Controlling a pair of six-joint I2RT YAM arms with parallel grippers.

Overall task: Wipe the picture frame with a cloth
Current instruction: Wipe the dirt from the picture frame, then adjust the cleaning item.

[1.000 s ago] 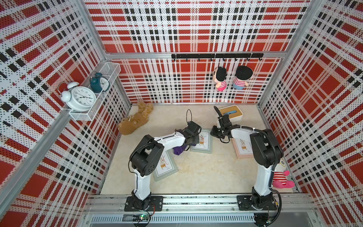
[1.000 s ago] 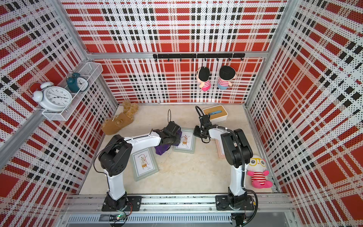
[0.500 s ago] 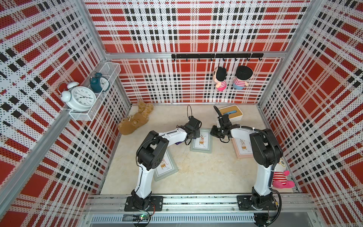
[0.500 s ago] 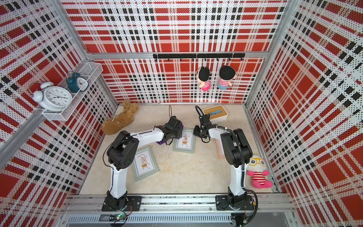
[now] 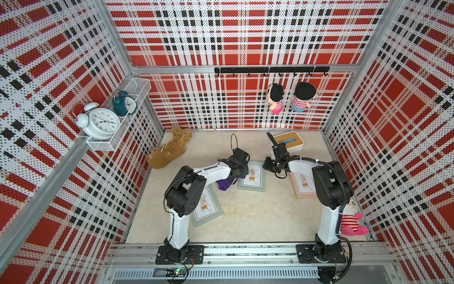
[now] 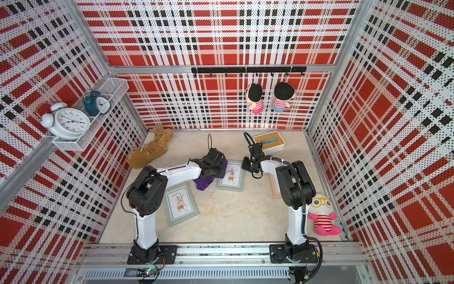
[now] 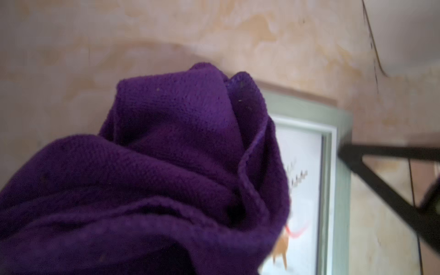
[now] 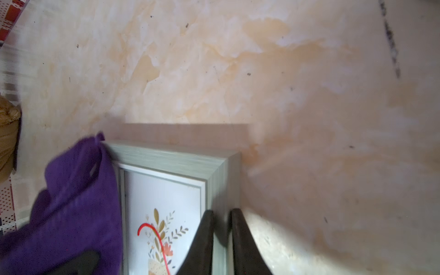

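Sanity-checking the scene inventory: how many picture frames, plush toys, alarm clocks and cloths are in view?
picture frames: 3
plush toys: 4
alarm clocks: 2
cloth: 1
Total: 10

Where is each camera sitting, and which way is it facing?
Top views: one stereo head high over the base rail, looking down; both whole arms show, left arm, right arm.
Left wrist: on the left arm, facing the bunched cloth; its own fingers are hidden.
Right wrist: on the right arm, facing the picture frame corner; its fingers straddle the rim.
Shared: both wrist views show cloth and picture frame.
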